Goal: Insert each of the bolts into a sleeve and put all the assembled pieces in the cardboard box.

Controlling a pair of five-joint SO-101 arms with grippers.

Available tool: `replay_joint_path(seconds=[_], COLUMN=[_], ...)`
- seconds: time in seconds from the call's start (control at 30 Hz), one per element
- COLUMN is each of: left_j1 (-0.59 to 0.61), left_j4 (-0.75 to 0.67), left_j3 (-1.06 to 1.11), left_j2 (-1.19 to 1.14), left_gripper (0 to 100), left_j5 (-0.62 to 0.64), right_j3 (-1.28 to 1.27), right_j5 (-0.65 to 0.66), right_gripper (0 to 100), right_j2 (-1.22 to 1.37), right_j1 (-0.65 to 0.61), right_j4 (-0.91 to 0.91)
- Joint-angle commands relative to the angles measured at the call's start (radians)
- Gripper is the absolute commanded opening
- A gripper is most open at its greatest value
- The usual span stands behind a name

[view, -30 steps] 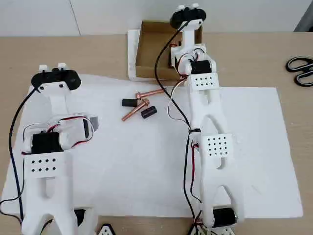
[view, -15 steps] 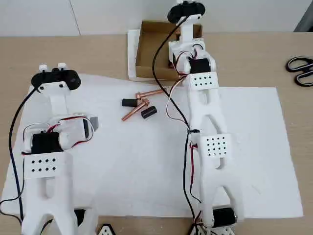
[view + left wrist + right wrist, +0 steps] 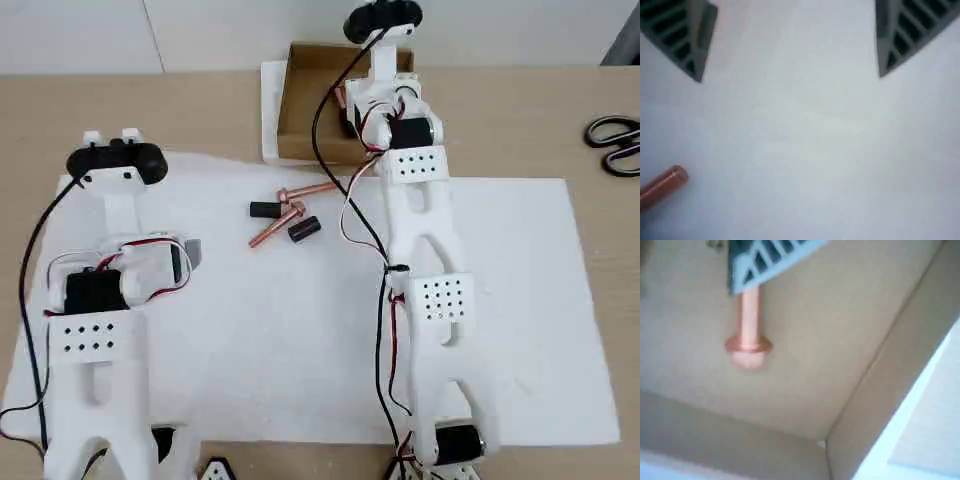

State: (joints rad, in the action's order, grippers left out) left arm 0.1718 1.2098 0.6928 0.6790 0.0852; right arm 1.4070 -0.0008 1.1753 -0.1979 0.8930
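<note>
My right gripper [image 3: 352,108] hangs over the cardboard box [image 3: 300,100], open above a copper bolt [image 3: 748,335] lying on the box floor. The bolt's head shows below one grey finger [image 3: 765,260]; I cannot see a sleeve on it. That bolt [image 3: 340,97] peeks out beside the arm. Two more copper bolts [image 3: 305,190] [image 3: 275,230] and two black sleeves [image 3: 264,209] [image 3: 304,229] lie loose on the white sheet [image 3: 300,330]. My left gripper [image 3: 790,75] is open above bare sheet at the left, holding nothing. A bolt tip [image 3: 665,184] lies near it.
The box rests on a white slab [image 3: 268,110] at the table's back edge. Scissors [image 3: 615,140] lie on the wooden table at the far right. The right arm [image 3: 425,250] stretches along the sheet's right half.
The right arm has pushed farther over the box, and the bolt now shows in the high view inside the box. The left arm shifted only slightly.
</note>
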Motion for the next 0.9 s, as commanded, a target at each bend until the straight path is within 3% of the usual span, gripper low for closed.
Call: replay_joint_path(seconds=[0.0, 0.17, 0.47, 0.73, 0.87], left_j1=[0.002, 0.002, 0.002, 0.011, 0.071], left_j4=[-0.017, -0.017, -0.017, 0.055, 0.123], left_j3=[-0.008, -0.008, -0.01, -0.084, -0.189], left_j2=[0.011, 0.011, 0.011, 0.011, 0.009], left_gripper=[22, 22, 22, 22, 22], left_j5=[-0.009, -0.009, -0.009, -0.006, -0.009], right_j3=[0.046, 0.081, 0.259, 0.272, 0.269], right_j5=[0.003, 0.008, 0.008, 0.008, 0.008], right_gripper=[21.5, 21.4, 21.3, 21.3, 21.3], right_j2=[-0.022, -0.041, -0.205, -0.432, -0.544], right_j1=[0.002, 0.004, 0.001, -0.024, -0.027], right_j4=[-0.018, 0.01, 0.352, 0.789, 0.843])
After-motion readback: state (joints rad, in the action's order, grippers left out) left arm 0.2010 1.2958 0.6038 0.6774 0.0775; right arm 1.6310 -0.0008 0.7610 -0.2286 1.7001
